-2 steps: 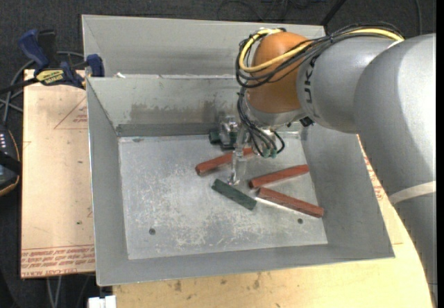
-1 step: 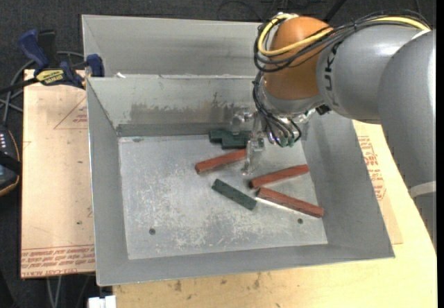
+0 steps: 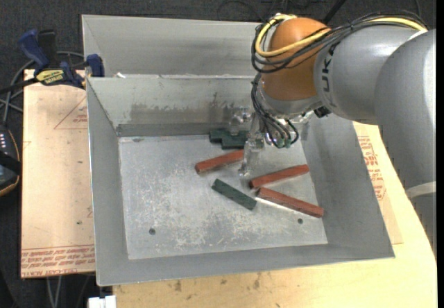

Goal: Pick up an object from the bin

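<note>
grey metal bin (image 3: 104, 182), read left to right. first you meet a reddish-brown flat stick (image 3: 216, 162), mid-bin, slanted, with its right end the farther one. just near of it lies a dark green flat bar (image 3: 234, 194). far of it, by the back wall, sits a dark green block (image 3: 226, 137). the gripper (image 3: 247, 159) hangs at that stick's right end; you cannot tell whether it is apart or together. to the right lies a second reddish-brown stick (image 3: 279, 175), and nearer a third reddish-brown stick (image 3: 293, 203). the arm (image 3: 374, 71) enters from the right.
</note>
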Controlling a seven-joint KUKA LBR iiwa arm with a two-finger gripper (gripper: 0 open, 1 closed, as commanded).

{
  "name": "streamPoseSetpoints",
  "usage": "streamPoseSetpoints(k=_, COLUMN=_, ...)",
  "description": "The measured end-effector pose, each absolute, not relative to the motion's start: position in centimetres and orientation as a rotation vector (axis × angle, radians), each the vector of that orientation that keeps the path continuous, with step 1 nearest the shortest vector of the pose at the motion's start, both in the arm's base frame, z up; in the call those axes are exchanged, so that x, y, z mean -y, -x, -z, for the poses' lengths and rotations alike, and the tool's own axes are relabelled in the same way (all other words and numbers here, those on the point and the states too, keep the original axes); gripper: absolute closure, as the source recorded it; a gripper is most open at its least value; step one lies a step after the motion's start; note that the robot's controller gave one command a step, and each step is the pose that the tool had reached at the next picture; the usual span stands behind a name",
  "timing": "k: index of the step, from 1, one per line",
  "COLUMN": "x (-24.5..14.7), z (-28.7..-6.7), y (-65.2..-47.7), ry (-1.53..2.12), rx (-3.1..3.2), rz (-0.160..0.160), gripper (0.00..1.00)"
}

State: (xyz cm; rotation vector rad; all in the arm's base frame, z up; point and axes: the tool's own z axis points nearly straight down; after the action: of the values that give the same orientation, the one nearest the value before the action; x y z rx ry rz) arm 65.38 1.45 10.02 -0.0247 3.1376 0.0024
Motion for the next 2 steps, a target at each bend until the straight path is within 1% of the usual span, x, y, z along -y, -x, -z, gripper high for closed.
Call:
streamPoseSetpoints(k=1, x=-2.45, z=-7.0, y=-65.77, ry=0.058, rx=-3.138, rz=-0.002, gripper=0.0)
streamPoseSetpoints(k=2, x=-2.46, z=-7.11, y=-65.85, ry=0.057, rx=-3.139, rz=-0.002, gripper=0.0)
